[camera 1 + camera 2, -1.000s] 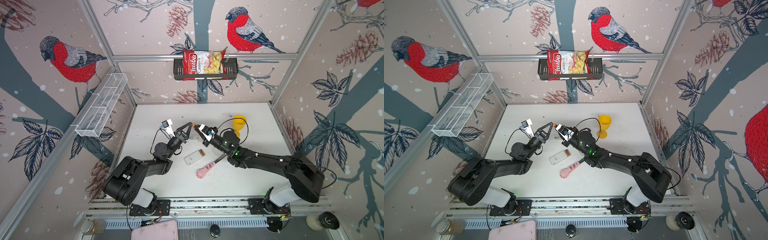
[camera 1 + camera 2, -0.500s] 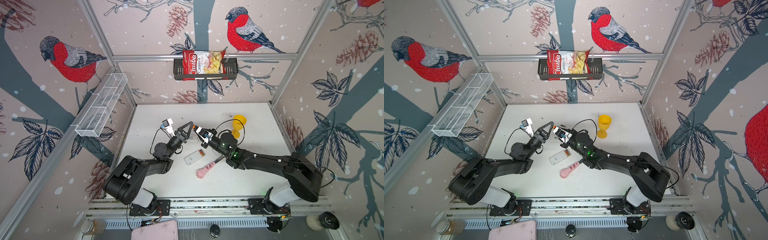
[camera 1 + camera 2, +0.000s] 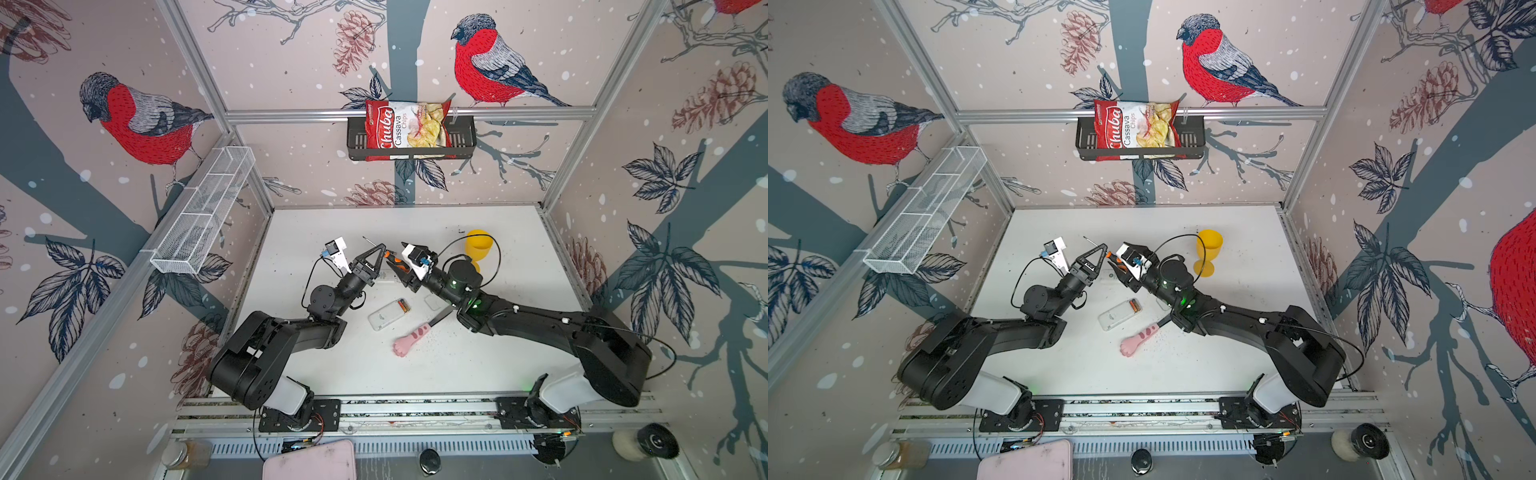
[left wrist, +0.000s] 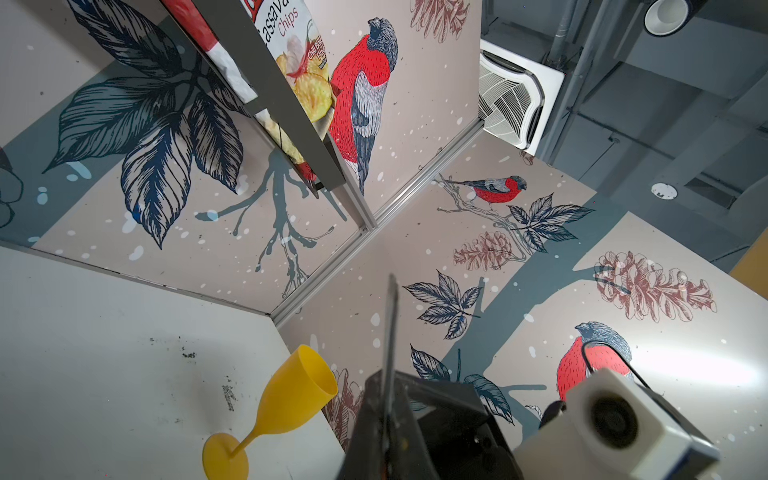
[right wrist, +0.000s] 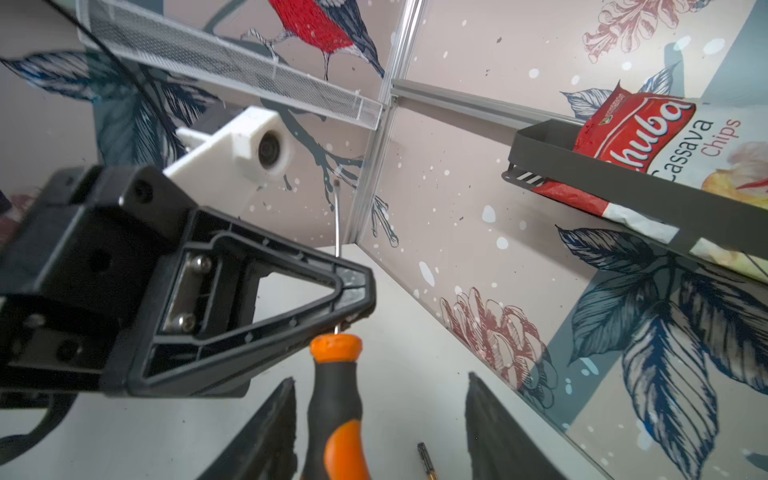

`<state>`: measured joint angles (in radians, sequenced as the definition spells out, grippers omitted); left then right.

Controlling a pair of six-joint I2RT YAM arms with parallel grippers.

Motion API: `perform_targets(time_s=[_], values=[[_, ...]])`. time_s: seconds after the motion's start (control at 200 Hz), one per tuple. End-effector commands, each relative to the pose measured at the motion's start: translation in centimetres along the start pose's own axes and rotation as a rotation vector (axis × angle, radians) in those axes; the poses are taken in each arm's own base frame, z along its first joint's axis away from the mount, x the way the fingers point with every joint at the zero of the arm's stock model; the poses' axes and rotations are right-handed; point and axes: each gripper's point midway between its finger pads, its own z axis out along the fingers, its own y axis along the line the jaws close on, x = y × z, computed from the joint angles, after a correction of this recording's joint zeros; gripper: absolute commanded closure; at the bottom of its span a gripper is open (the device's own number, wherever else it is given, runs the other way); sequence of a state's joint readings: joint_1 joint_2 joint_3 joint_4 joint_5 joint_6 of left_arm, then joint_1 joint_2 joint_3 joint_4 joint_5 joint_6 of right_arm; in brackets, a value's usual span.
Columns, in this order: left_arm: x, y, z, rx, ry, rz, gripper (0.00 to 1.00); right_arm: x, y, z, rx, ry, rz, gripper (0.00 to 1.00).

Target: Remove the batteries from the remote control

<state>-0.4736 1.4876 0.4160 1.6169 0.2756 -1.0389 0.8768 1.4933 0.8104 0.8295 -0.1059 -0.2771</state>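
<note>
– Right gripper (image 5: 381, 378) has just let go: its jaws now stand wide on either side of the screwdriver (image 5: 332, 399) handle and touch neither flank. A moment ago they were clamped on it.
– And the left gripper (image 3: 381, 248)?
– Closed tight on the thin metal shaft, just past the orange collar. The tool seems to be carried by that arm alone, but only while your right gripper changes its hold.
– Where are the batteries (image 3: 403, 306)?
– Not out yet. They lie in the open bay at one end of the white remote control (image 3: 384, 318), which sits flat on the table (image 3: 498, 353) nearer the arms' bases than both grippers. Neither gripper touches them. Your right arm is not free for them yet: I judge it is staying at the screwdriver handle to grip it again.
</note>
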Motion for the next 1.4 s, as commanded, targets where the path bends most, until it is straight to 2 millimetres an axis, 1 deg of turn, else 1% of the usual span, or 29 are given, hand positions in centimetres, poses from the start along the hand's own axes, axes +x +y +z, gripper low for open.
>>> perform_targets(time_s=[0.0,0.115,0.2,0.3,0.38,0.535,0.65,0.785,0.881,1.026,1.211,1.396], values=[[-2.9,-4.3,-0.4,0.154,-0.126,0.072,1.0,-2.0,0.5,-0.6,-0.159,-0.073,0.221,0.31],[-3.3,-4.6,-0.3,0.162,-0.141,0.075,1.0,-2.6,0.1,-1.3,-0.288,-0.115,0.404,0.3],[-3.5,-4.8,-0.2,0.166,-0.148,0.075,1.0,-3.1,0.0,-1.7,-0.371,-0.151,0.52,0.33],[-3.7,-5.1,0.0,0.176,-0.153,0.076,1.0,-3.5,-0.4,-1.8,-0.421,-0.18,0.616,0.35],[-4.0,-5.3,0.1,0.183,-0.16,0.083,1.0,-3.7,-0.2,-1.7,-0.46,-0.193,0.661,0.35],[-4.2,-5.5,0.1,0.186,-0.17,0.091,1.0,-4.0,0.7,-1.6,-0.532,-0.221,0.716,0.34],[-4.3,-5.7,0.1,0.189,-0.172,0.092,1.0,-4.0,1.2,-1.2,-0.567,-0.232,0.759,0.34],[-4.3,-5.8,0.2,0.197,-0.169,0.094,1.0,-4.3,1.4,-0.8,-0.599,-0.259,0.788,0.42],[-4.4,-5.7,0.1,0.192,-0.173,0.094,1.0,-4.4,1.5,-0.3,-0.608,-0.26,0.799,0.45],[-4.6,-5.9,0.2,0.194,-0.182,0.106,1.0,-4.2,2.0,0.4,-0.624,-0.246,0.808,0.46],[-4.8,-5.9,0.3,0.194,-0.188,0.105,1.0,-4.2,2.2,0.9,-0.637,-0.251,0.836,0.51],[-5.0,-6.1,0.4,0.2,-0.194,0.115,1.0,-4.3,2.0,1.0,-0.632,-0.267,0.854,0.5]])
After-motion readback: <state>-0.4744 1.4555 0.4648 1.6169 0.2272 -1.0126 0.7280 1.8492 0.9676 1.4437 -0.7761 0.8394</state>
